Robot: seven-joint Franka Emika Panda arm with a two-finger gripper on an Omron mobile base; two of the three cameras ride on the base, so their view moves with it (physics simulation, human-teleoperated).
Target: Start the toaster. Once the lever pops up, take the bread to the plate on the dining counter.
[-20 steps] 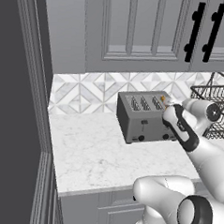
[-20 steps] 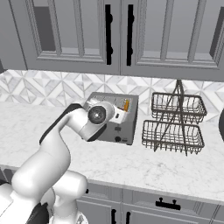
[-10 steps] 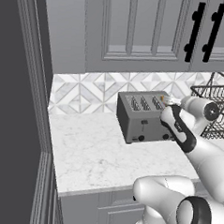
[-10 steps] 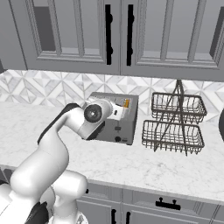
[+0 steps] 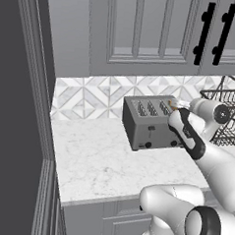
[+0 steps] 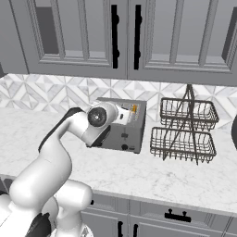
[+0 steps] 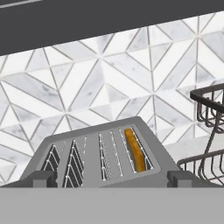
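The dark grey toaster (image 5: 149,125) (image 6: 121,131) (image 7: 100,164) stands on the white marble counter against the tiled wall. The bread (image 7: 135,152) sits in the toaster's rightmost slot with only its golden top edge showing; it is an orange speck (image 6: 134,109) in the right base view. My gripper (image 7: 112,182) hovers just in front of and above the toaster's top, open, with its dark fingertips (image 7: 42,179) wide apart and nothing between them. Seen from the right base camera, the gripper (image 6: 130,115) is over the toaster's top. The plate and the dining counter are out of view.
A two-tier dark wire basket rack (image 6: 187,131) (image 5: 228,120) (image 7: 209,114) stands close to the toaster's right. Grey wall cabinets (image 6: 125,34) hang overhead. A tall grey panel (image 5: 37,85) bounds the counter (image 5: 102,160) on the left, with open marble in front of the toaster.
The hand has shifted slightly, staying over the toaster. The jaws stay open, and the toaster and bread have not moved.
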